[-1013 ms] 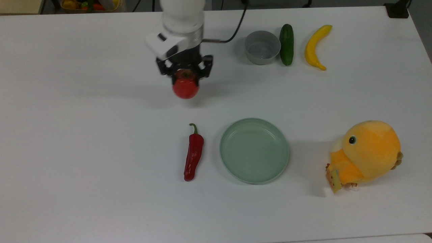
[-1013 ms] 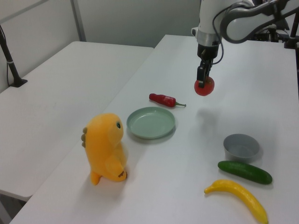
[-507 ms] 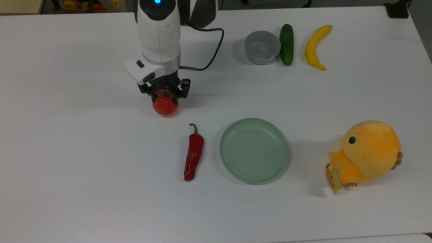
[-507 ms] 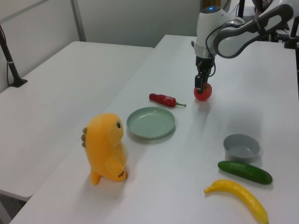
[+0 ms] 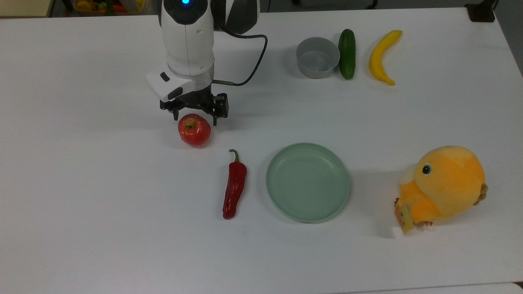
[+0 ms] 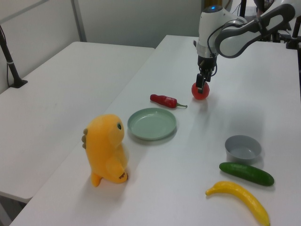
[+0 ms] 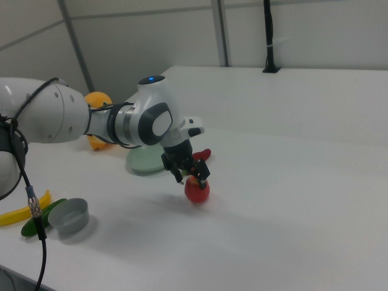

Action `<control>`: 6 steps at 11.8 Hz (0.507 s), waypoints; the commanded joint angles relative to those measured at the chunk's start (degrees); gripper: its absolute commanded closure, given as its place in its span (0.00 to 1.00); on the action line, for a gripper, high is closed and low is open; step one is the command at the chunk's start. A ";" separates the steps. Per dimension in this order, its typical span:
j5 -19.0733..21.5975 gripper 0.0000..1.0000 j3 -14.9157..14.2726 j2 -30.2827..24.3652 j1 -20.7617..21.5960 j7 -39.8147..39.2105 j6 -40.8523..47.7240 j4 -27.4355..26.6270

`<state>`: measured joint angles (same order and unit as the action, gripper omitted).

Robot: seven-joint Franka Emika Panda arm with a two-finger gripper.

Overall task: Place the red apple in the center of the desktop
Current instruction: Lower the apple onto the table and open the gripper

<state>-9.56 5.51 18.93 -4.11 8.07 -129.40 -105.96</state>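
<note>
While the apple point(image 5: 194, 130) sits on the white desktop point(image 5: 102, 196), stem up, the gripper point(image 5: 195, 115) hangs just above it with its fingers spread wider than the fruit and holding nothing — in the top view the two black fingertips flank the apple's upper edge. In the left view the gripper point(image 6: 201, 86) stands upright over the apple point(image 6: 200, 91); in the right view it point(image 7: 193, 174) sits at the apple's point(image 7: 197, 190) top.

The apple lies left of the table's middle in the top view. A chili pepper point(image 5: 234, 185) lies near it toward the top view's lower right, and a pale green plate point(image 5: 308, 182) sits just beside the pepper. A grey bowl point(image 5: 317, 57), a cucumber point(image 5: 347, 54) and a banana point(image 5: 383, 56) line the far edge at the top view's upper right; an orange plush toy point(image 5: 443, 187) stands near the right edge. The top view's far left part and the near strip are bare white surface — wide open room.
</note>
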 commanded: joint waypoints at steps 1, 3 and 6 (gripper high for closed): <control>-0.55 0.00 -0.32 -0.82 0.50 2.29 -0.07 0.49; -0.46 0.00 -0.23 -2.74 0.94 3.97 1.07 0.32; -0.11 0.00 0.29 -5.29 1.21 4.24 5.91 0.58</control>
<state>-9.56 5.62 16.69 -3.68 10.77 -126.25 -105.02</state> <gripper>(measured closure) 0.000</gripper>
